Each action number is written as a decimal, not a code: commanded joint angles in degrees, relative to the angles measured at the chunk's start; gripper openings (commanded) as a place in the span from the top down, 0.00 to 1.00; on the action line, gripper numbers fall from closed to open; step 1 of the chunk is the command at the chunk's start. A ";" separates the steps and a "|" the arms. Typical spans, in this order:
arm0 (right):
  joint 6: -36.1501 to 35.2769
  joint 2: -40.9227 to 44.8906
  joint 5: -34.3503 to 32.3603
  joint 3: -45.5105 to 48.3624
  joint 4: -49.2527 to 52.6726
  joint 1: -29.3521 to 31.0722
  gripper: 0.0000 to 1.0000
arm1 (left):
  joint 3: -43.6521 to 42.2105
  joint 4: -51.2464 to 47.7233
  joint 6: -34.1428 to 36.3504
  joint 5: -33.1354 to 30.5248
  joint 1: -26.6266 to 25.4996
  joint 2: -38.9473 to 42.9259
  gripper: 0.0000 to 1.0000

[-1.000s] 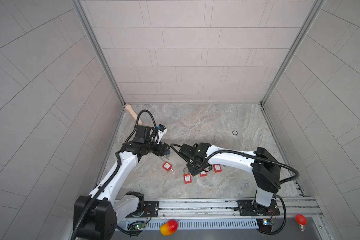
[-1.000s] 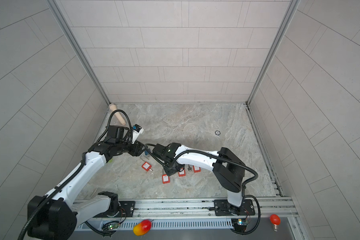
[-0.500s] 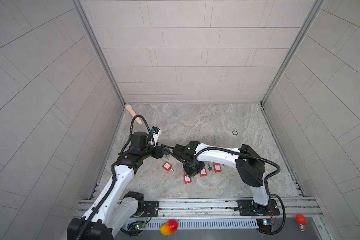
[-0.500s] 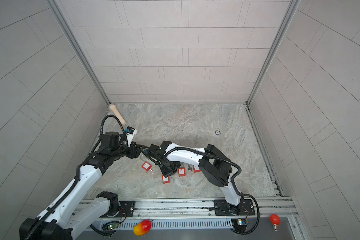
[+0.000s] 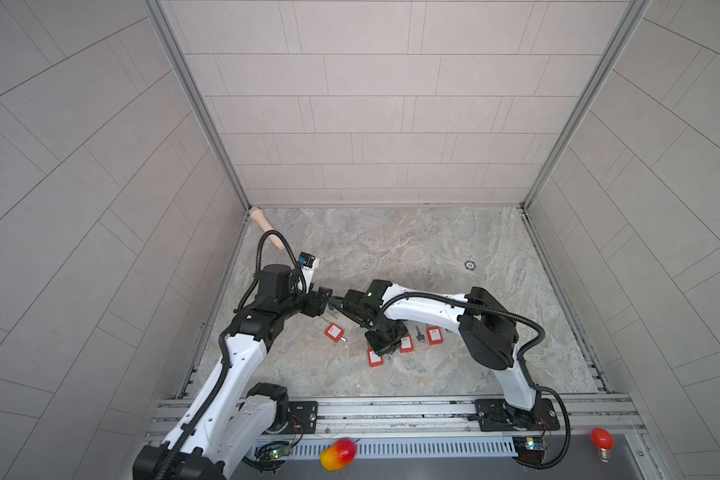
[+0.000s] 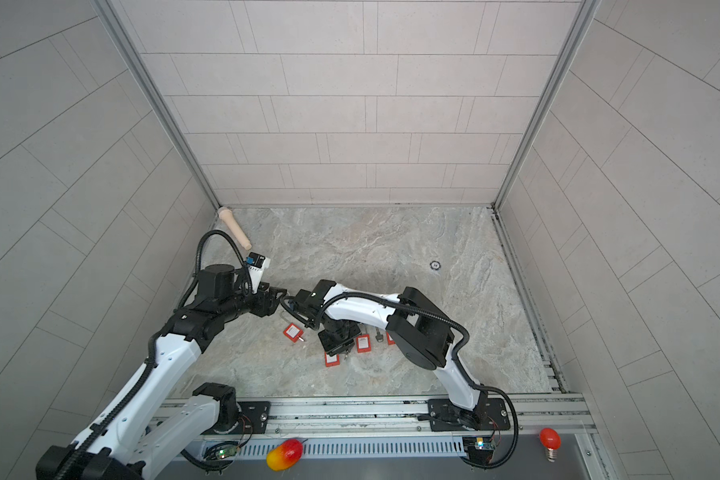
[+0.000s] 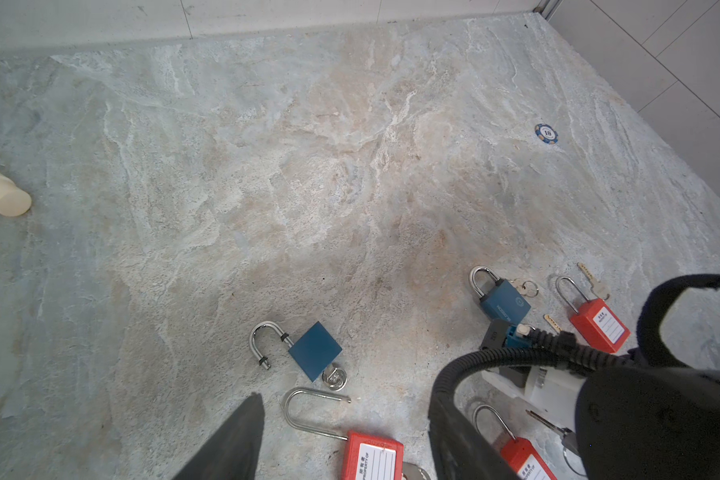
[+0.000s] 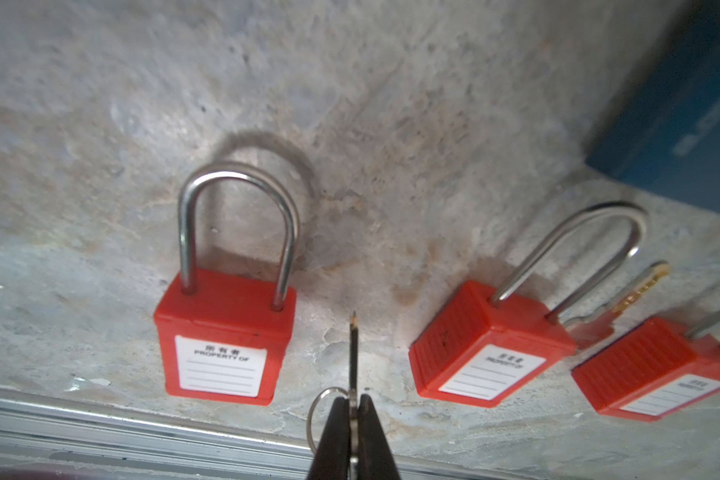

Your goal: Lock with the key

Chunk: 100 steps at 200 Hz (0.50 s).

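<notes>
Right claw (image 8: 353,401): pressed together on the key (image 8: 353,353), blade edge-on and pointing away from the fingers, split ring (image 8: 320,409) hanging at one side. The key tip sits just beside a red padlock (image 8: 225,332) on the stone table (image 8: 350,124), apart from it; both legs of that shackle are seated. Second red padlock (image 8: 487,357) and third red padlock (image 8: 657,370) lie further along, with a loose key (image 8: 641,286) between them. Left claw (image 5: 327,302): spread, holding nothing, near a blue padlock (image 7: 314,351) that lies flat with its shackle swung open and an inserted key (image 7: 335,379) in its base. Second blue padlock (image 7: 504,299): shackle closed, lying nearby.
</notes>
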<state>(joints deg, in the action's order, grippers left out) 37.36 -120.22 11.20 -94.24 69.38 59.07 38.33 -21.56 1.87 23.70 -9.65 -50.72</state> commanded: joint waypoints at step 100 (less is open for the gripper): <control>-2.07 1.14 -2.19 -1.69 2.42 -0.09 0.79 | 0.95 0.61 -3.71 -1.54 0.65 0.45 0.30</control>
<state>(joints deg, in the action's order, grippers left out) 36.10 -120.22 11.05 -94.30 69.91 58.96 38.20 -21.28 -0.54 22.83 -9.39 -50.81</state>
